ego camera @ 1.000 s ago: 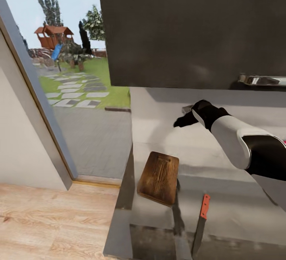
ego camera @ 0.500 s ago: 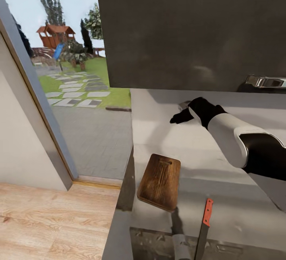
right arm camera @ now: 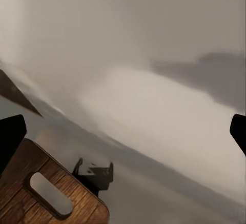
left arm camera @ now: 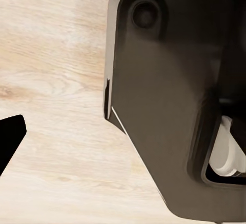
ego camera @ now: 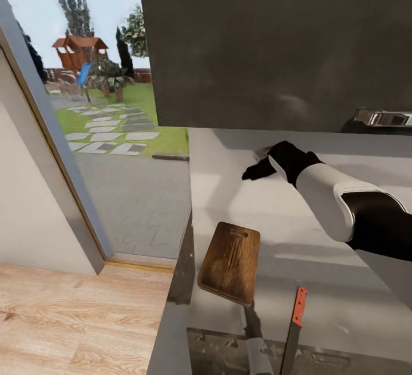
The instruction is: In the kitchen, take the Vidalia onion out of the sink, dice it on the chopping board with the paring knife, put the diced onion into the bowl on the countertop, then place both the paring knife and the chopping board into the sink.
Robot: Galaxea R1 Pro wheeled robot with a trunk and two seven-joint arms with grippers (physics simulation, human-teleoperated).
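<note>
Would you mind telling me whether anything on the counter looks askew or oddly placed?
The chopping board lies skewed at the countertop's left end. The paring knife lies flat on the countertop.

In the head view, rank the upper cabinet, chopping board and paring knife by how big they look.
1. upper cabinet, by far
2. chopping board
3. paring knife, longer than the board looks but far slimmer

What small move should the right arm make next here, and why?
Probably lower and pull back the right gripper toward the chopping board. It hovers open above the countertop, beyond the board's slotted end, holding nothing. The paring knife lies beside the board, blade toward the countertop's near edge. No onion is visible, so the board looks like the nearest target.
</note>
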